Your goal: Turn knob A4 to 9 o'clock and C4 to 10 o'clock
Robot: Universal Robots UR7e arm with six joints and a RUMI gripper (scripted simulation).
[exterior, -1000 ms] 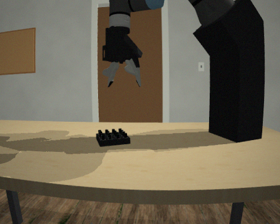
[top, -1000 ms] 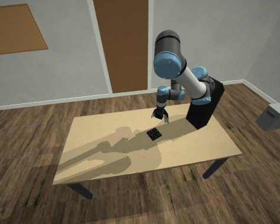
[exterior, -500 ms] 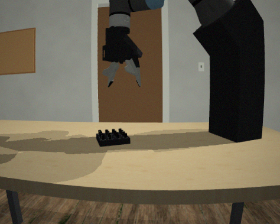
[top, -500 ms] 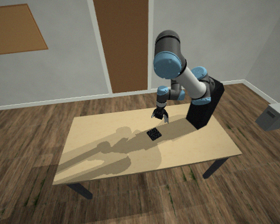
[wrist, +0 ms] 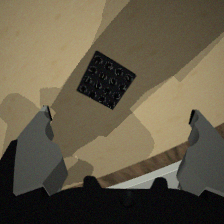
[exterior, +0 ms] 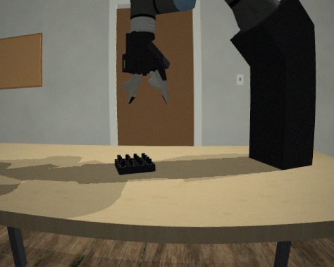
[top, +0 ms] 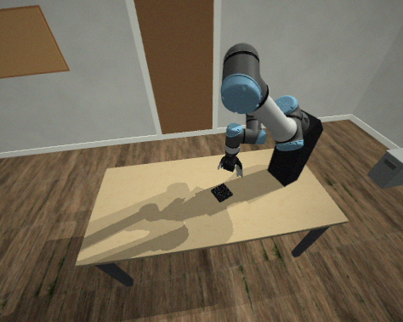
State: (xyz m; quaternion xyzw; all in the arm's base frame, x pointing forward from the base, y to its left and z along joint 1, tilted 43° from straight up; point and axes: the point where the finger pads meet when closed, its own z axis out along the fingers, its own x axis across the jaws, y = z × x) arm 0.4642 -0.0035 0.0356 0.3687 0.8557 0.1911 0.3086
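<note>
The knob box is a small black square block with rows of small black knobs on top. It lies flat on the wooden table, in the arm's shadow. The knob pointers and the socket side are too small to read. My gripper is open and empty. It hangs well above the table, above and a little behind the box, with its fingers pointing down. In the wrist view both grey fingers frame the bottom corners and the box lies ahead of them.
The arm's black base block stands on the table to the right of the box. The table's far edge shows in the wrist view, with wooden floor beyond. A grey box stands off the table at the right.
</note>
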